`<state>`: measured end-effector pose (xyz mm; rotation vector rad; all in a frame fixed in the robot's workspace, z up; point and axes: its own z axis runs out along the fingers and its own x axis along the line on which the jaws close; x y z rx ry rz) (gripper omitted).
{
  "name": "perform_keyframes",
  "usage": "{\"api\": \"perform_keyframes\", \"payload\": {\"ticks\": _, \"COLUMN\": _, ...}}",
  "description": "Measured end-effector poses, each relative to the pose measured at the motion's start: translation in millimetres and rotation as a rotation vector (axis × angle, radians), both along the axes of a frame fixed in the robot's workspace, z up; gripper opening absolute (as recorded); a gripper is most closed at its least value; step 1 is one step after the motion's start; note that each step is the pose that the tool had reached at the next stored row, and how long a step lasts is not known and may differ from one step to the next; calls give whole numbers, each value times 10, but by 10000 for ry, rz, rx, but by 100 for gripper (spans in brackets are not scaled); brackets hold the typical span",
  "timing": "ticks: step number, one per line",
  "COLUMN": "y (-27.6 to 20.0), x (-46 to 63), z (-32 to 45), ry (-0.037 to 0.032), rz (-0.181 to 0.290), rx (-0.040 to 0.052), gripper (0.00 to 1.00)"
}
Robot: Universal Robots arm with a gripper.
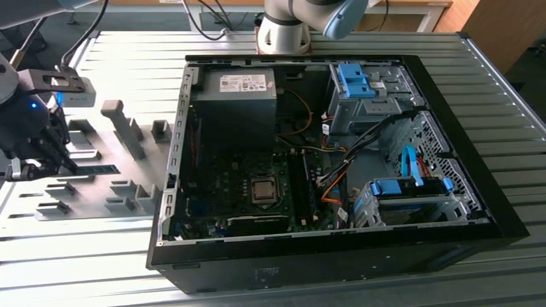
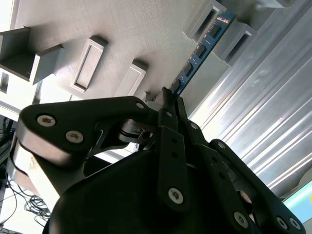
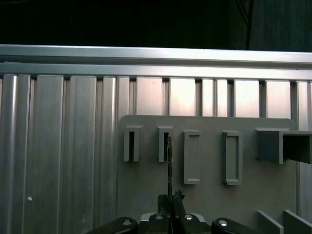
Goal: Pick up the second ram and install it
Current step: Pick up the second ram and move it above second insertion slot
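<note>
The second ram [image 1: 96,169] is a thin green-blue stick with dark chips, lying over the grey fixture plate [image 1: 94,214] at the exterior view's left. My gripper [image 1: 45,167] has its fingers closed on the stick's near end. In the second wrist view the gripper [image 2: 168,97] pinches the ram [image 2: 200,48], whose far end sits between two grey fixture blocks [image 2: 239,39]. In the first wrist view the ram [image 3: 169,165] appears edge-on, running from the gripper [image 3: 170,201] towards a slotted block [image 3: 163,144]. Black memory slots [image 1: 300,185] lie on the motherboard inside the case.
The open computer case [image 1: 181,128] stands in the middle of the ribbed metal table [image 1: 85,275], with cables, blue drive bays [image 1: 410,187] and a power supply [image 1: 239,86] inside. Several grey fixture blocks [image 1: 128,134] rise from the plate. The arm's base [image 1: 286,32] is behind the case.
</note>
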<state>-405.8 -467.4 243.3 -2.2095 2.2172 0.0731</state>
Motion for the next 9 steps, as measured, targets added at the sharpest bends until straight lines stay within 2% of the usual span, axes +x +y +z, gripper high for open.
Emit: {"api": "perform_keyframes", "payload": {"ticks": 9, "y": 1, "x": 0, "z": 141, "ry": 0, "rz": -2, "rx": 0, "gripper": 14}}
